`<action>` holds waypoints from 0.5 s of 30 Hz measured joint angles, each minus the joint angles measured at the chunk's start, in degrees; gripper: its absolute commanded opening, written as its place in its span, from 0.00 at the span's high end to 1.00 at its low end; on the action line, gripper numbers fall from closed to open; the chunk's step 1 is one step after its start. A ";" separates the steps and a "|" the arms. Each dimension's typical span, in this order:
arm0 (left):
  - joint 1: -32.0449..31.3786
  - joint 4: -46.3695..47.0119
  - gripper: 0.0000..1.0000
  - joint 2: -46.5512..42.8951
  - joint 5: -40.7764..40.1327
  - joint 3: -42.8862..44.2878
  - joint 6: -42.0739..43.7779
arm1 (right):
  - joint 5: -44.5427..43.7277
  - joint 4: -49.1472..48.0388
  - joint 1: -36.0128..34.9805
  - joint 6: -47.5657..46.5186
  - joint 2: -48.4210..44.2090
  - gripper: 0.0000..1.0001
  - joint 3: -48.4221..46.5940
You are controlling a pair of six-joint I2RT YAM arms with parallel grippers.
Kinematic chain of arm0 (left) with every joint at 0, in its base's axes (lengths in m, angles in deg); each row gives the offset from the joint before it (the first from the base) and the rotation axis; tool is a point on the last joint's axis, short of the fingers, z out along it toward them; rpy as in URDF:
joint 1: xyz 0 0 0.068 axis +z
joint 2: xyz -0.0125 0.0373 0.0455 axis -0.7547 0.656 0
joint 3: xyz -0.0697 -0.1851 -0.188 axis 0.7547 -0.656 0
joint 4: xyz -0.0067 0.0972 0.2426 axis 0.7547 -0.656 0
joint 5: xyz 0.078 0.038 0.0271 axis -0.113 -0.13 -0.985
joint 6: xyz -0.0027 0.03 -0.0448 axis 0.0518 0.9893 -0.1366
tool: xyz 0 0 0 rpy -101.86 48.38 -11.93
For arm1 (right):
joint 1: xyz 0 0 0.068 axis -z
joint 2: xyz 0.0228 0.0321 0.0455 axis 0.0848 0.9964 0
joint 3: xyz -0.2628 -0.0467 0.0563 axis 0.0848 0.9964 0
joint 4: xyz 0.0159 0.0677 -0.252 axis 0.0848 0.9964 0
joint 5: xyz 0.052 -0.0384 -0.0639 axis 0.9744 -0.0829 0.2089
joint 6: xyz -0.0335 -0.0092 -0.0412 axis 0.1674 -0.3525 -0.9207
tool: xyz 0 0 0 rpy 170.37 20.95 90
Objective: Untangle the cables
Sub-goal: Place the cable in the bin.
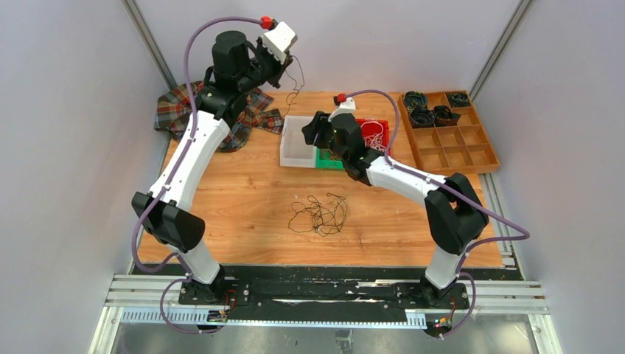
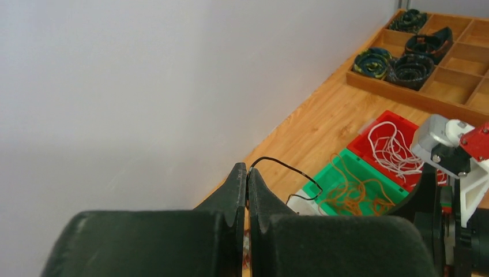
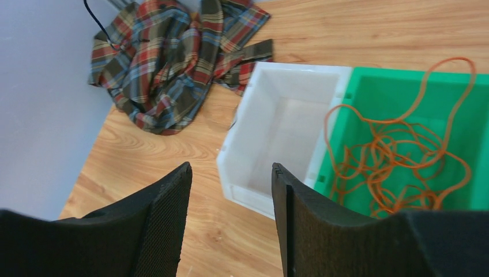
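The wooden table (image 1: 243,206) lies under both arms and carries everything. The left gripper (image 2: 247,173) is raised high above the table's far edge, and the right gripper (image 3: 230,173) hangs lower, over the middle of the far side. To the right of the right gripper, at the far right corner, stands a wooden tray (image 1: 472,156) with many compartments, and dark coiled rolls (image 1: 424,114) lie in some of the far ones. Below the left gripper and to its left, a plaid cloth (image 3: 167,57) lies crumpled on the table. Below the right gripper and just ahead of it is a white bin (image 3: 288,115). This bin touches a green bin (image 3: 392,86) on its right side, and a red bin (image 2: 398,118) stands just beside the green one. The right gripper's fingers are spread apart and nothing is between them. The left gripper's fingers are pressed together and they pinch a thin black cable (image 2: 288,168), which makes a loop out from the fingertips and hangs down toward the table. On the near side of both grippers, well apart from them, a loose tangle of black cables (image 1: 318,214) lies on the bare wood. Orange cables (image 3: 398,150) lie in loops inside the green bin, to the right of the right gripper, and white cables (image 2: 392,147) lie in the red bin.
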 measured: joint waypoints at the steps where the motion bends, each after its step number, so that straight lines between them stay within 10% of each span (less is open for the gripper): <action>1: -0.28 0.07 1.00 0.42 -0.09 -0.22 0.02 | -0.31 0.26 0.39 -0.13 -0.22 0.47 0.42; 15: -1.16 0.15 1.00 4.81 -1.29 -1.86 0.04 | 0.33 2.29 3.21 -1.60 -3.91 0.47 6.25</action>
